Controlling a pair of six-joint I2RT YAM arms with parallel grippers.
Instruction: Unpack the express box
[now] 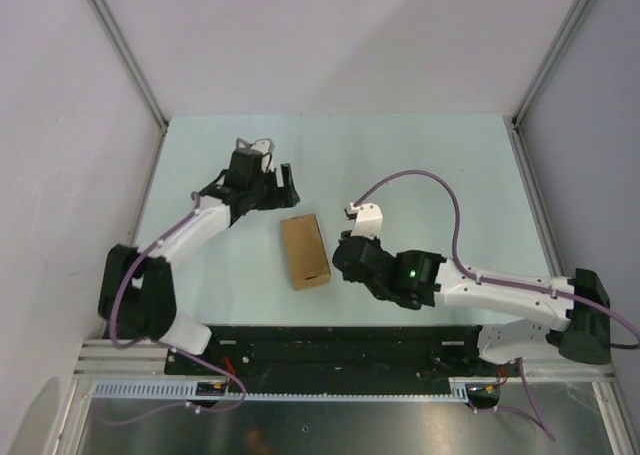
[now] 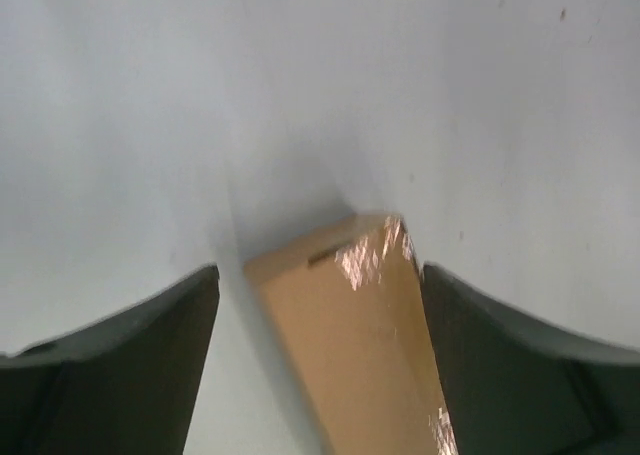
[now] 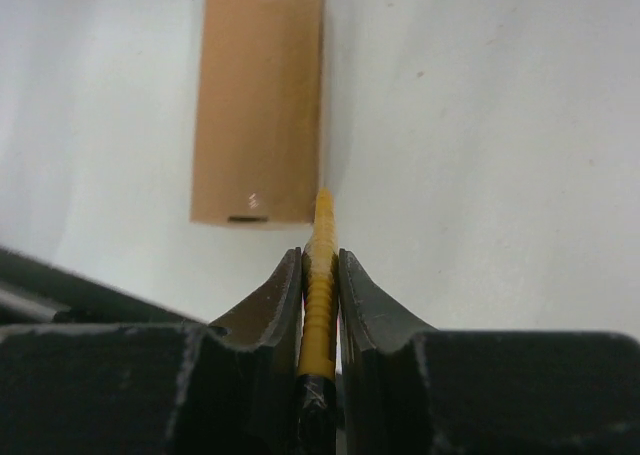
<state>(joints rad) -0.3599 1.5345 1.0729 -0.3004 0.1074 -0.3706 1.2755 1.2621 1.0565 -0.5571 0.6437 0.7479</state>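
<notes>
The express box (image 1: pixel 305 252), a small oblong brown carton, lies flat mid-table with its flaps closed. My left gripper (image 1: pixel 274 187) hovers by its far left corner. In the left wrist view the left gripper (image 2: pixel 320 270) is open wide. The express box (image 2: pixel 350 345) shows between its dark fingers (image 2: pixel 130 365), with a gap on the left side. My right gripper (image 3: pixel 320 260) is shut on a yellow-and-black utility knife (image 3: pixel 320 295). The knife's tip points at the near right corner of the express box (image 3: pixel 260 105). In the top view the right gripper (image 1: pixel 345 258) sits just right of the box.
Pale walls and metal corner posts (image 1: pixel 125 50) enclose the light green table (image 1: pixel 420 165). A purple cable (image 1: pixel 410 177) arches over the right arm. A black base plate (image 1: pixel 330 345) runs along the near edge.
</notes>
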